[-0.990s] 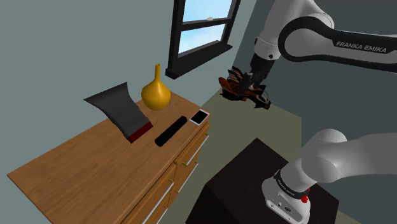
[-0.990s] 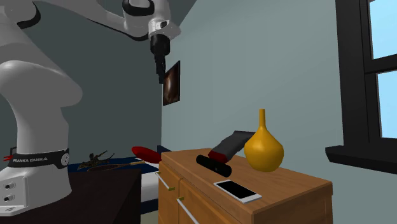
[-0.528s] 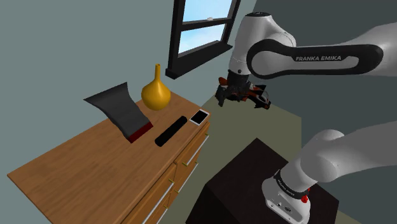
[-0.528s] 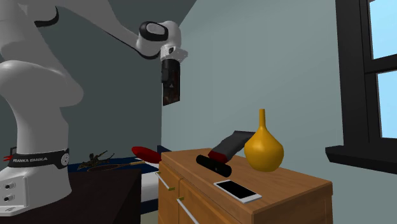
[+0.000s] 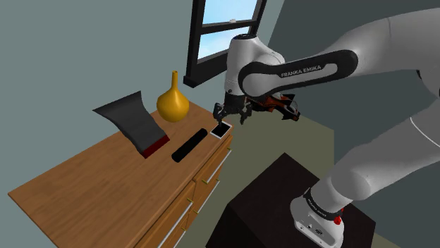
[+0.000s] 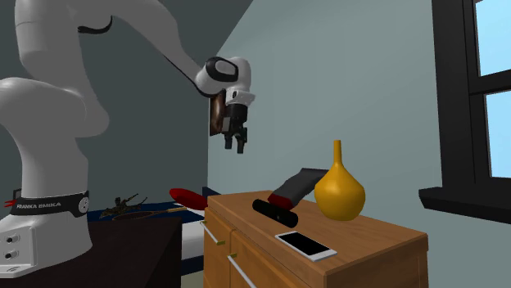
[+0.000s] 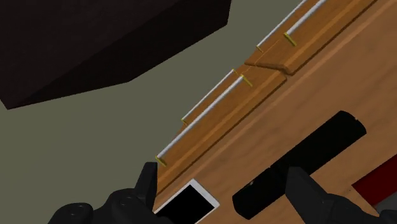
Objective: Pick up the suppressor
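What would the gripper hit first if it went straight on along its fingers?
The open gripper would probably meet the bare dresser top, between the phone and the suppressor. Depth is unclear, so one finger might clip the suppressor.

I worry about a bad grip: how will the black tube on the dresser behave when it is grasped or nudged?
The black tube looks round and lies on its side on the dresser, so a nudge may roll it. It seems stiff and smooth, so the claw might slip off.
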Robot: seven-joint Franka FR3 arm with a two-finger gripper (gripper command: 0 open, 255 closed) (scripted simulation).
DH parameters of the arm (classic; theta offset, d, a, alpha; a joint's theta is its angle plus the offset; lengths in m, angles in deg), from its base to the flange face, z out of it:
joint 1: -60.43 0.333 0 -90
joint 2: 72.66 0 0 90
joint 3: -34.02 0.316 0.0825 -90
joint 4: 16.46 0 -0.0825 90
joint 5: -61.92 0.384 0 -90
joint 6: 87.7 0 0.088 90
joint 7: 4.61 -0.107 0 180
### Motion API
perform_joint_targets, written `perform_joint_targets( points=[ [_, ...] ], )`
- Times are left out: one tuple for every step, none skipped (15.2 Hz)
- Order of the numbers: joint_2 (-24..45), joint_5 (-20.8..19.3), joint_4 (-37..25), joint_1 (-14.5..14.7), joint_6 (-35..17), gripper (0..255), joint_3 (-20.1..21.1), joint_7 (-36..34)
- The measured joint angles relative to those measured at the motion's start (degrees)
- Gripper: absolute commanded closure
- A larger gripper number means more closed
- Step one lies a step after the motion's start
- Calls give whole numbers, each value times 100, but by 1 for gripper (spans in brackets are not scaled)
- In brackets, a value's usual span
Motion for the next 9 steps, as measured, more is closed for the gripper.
perform_joint_targets(
  points=[
    [256, -76, -102, -42, -101, 0, 42, -257],
    [500, -144, -246, -57, -146, 0, 94, -534],
    [776, -237, -394, -66, -220, 0, 138, -826],
    [1049, -335, -491, -74, -336, 0, 158, -1105],
    [1284, -414, -639, -74, -366, 0, 161, -1353],
    [1568, -521, -774, -57, -460, 0, 160, -1626],
    [1761, -573, -892, -25, -481, 0, 157, -1883],
    [2042, -674, -1098, 9, -512, 0, 131, -2137],
    [2304, -757, -1273, 46, -550, 0, 94, -2377]
  ],
)
